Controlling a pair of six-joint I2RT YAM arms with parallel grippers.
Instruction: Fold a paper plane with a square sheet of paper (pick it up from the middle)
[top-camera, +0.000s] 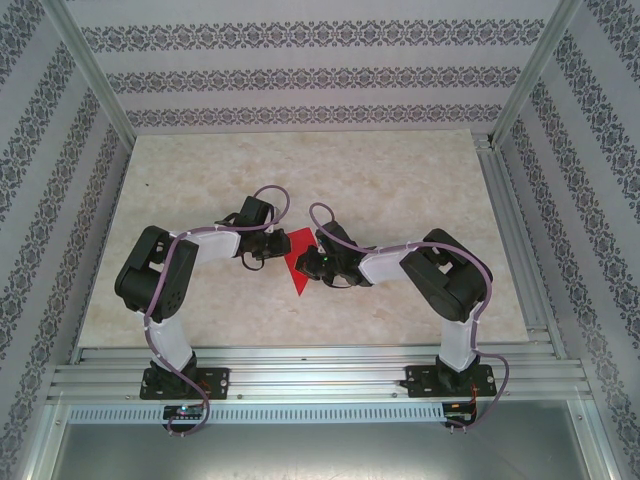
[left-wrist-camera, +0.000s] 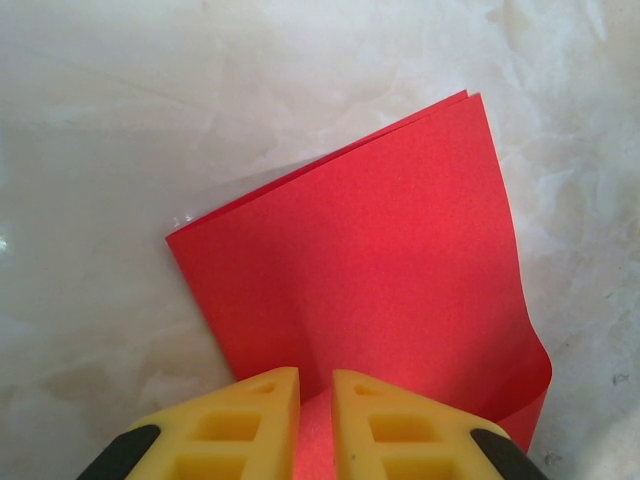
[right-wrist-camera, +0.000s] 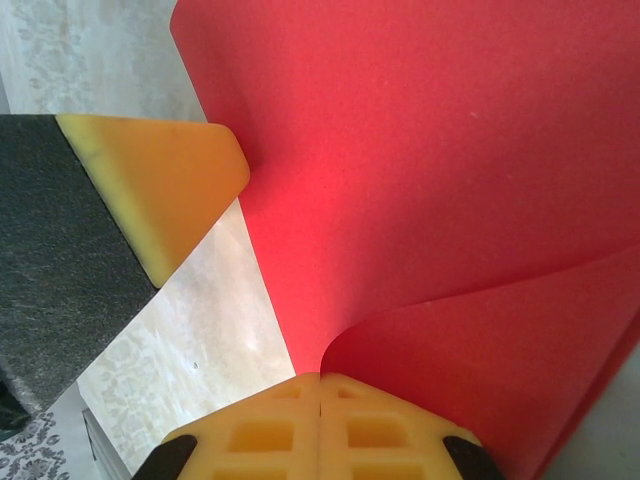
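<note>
red paper (left-wrist-camera: 370, 270), folded double, corner curled

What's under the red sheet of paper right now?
A second layer of the same red paper peeks out along its far edge, with the marble table around it. The table directly beneath, and whether the sheet touches it, is covered.

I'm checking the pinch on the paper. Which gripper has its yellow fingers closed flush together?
The right gripper: its yellow fingers meet with no gap where the red paper curls in. The left gripper leaves a narrow slit showing red.
</note>
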